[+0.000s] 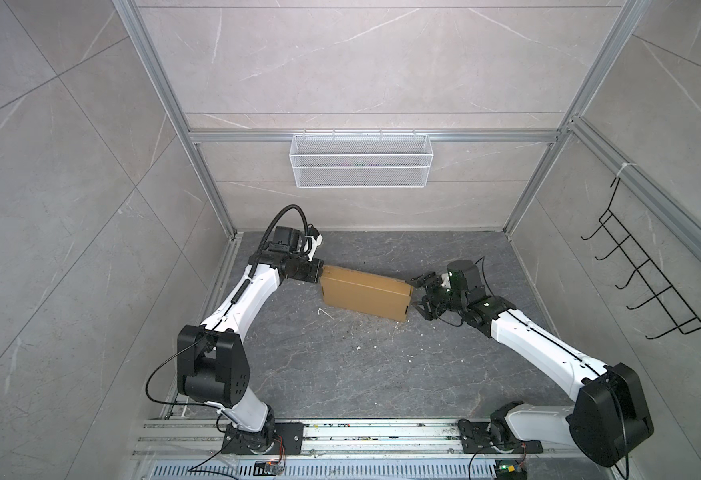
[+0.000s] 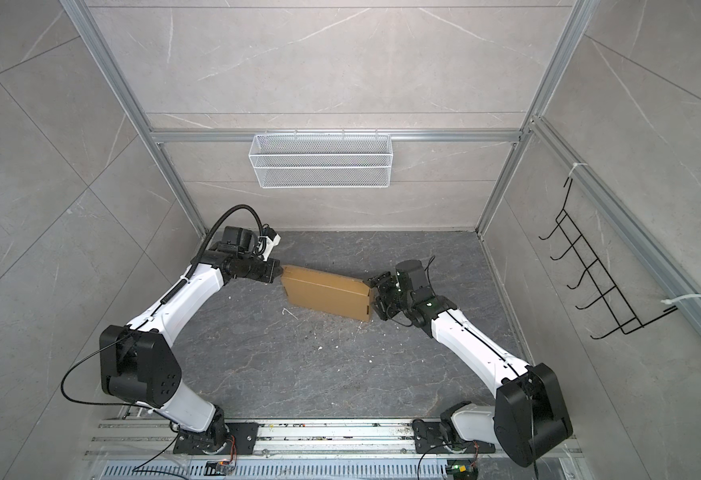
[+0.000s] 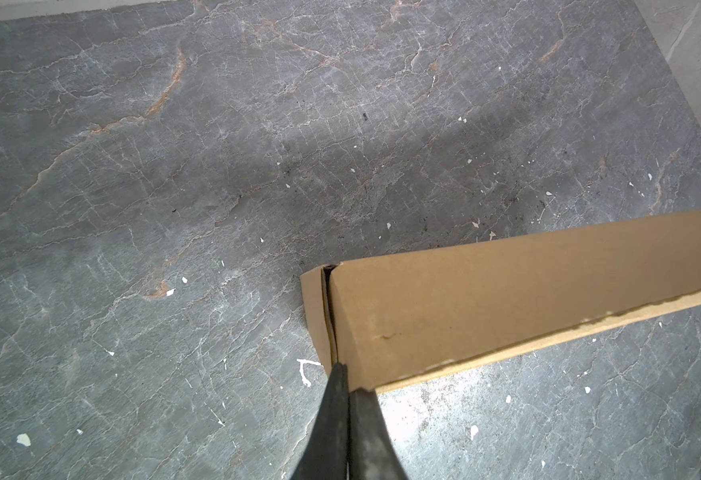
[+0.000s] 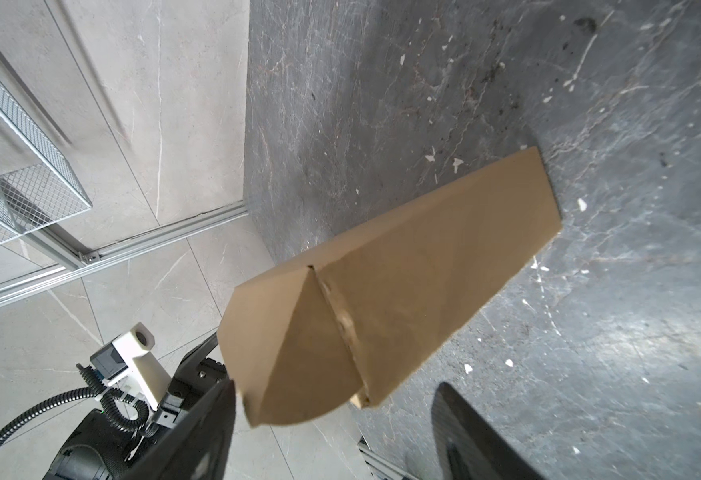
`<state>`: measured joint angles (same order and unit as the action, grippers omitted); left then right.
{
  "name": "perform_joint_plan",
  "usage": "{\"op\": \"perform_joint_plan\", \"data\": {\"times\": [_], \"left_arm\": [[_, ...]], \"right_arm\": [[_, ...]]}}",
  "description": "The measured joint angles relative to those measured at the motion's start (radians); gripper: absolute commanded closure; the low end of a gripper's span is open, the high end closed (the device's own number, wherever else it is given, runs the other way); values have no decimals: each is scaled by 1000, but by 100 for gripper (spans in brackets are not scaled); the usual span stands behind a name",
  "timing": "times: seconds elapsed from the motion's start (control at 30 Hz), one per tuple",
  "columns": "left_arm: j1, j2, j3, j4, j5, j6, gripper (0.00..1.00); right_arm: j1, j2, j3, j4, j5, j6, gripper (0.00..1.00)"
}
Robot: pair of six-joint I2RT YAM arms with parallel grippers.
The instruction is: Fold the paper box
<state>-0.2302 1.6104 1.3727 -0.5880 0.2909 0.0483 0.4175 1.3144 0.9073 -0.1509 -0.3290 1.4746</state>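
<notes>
Lying slanted on the dark table point(image 1: 340, 365), the paper box point(image 1: 365, 296) is met at both ends: the left gripper point(image 3: 346, 374), jaws pressed together, touches its corner seam, and the right gripper point(image 1: 418, 296) stands spread around the far end. Should the left tip slip off that seam as the right pushes, the box could skid or an end flap spring open.

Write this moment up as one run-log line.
paper box: box-shaped, lying on table | left tool: shut, at box corner | right tool: open, astride opposite end
</notes>
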Motion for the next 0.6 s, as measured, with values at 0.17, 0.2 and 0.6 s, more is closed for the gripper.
{"op": "perform_joint_plan", "data": {"times": [0.17,0.2,0.6], "left_arm": [[0,0,0,0,0,0,100],[0,0,0,0,0,0,100],[0,0,0,-1,0,0,100]], "right_arm": [[0,7,0,28,1,12,24],[0,11,0,34,3,17,25],[0,55,-13,102,30,81,36]]}}
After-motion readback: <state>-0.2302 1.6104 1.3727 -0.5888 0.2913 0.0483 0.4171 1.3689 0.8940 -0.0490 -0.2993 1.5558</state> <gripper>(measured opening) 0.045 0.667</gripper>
